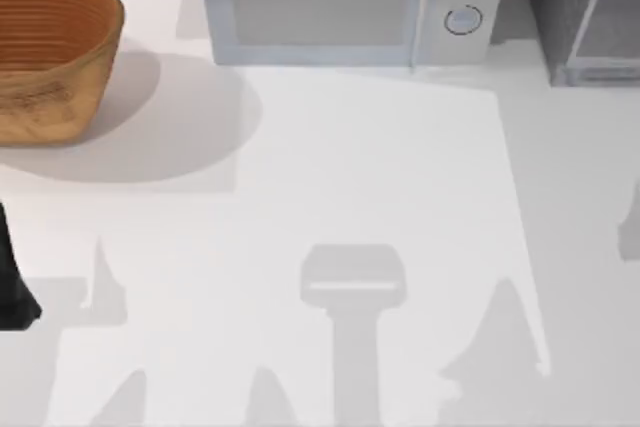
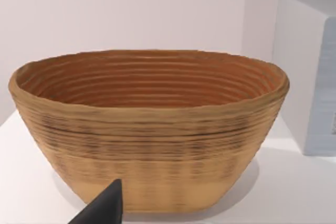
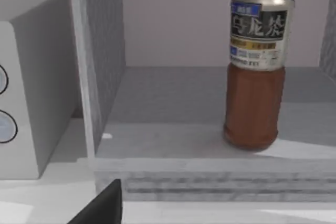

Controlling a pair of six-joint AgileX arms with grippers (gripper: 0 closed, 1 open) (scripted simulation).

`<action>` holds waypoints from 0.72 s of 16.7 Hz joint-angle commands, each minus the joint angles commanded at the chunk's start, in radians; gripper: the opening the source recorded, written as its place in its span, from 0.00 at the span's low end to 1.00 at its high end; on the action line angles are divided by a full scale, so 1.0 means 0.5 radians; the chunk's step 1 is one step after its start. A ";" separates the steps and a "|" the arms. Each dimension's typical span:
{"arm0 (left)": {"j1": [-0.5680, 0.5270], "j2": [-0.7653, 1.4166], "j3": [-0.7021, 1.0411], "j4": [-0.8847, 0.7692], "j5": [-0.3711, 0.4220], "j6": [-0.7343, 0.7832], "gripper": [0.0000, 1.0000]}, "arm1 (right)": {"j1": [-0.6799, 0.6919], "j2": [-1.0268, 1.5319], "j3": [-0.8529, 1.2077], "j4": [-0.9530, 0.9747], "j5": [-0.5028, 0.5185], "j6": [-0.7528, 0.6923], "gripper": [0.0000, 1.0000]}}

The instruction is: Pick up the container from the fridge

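Bottle (image 3: 255, 77) upright on open fridge (image 3: 173, 129) floor, near front edge; likely rigid, smooth, moderately heavy: best gripped mid-body. Gripper states indeterminable.

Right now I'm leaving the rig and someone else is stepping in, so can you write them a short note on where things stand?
Left gripper: parked near the table's left edge, facing the basket; a dark fingertip shows in its wrist view, fingers unreadable.
Right gripper: in front of the open fridge at the table's back right, beside the microwave; holding nothing.
Container: a bottle of brown drink stands upright on the fridge floor, untouched.
Done: the fridge is open and the right arm faces it.
Left: reach in, grip the bottle, lift it out.
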 joint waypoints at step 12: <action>0.000 0.000 0.000 0.000 0.000 0.000 1.00 | -0.424 1.402 0.157 1.283 -0.403 0.010 1.00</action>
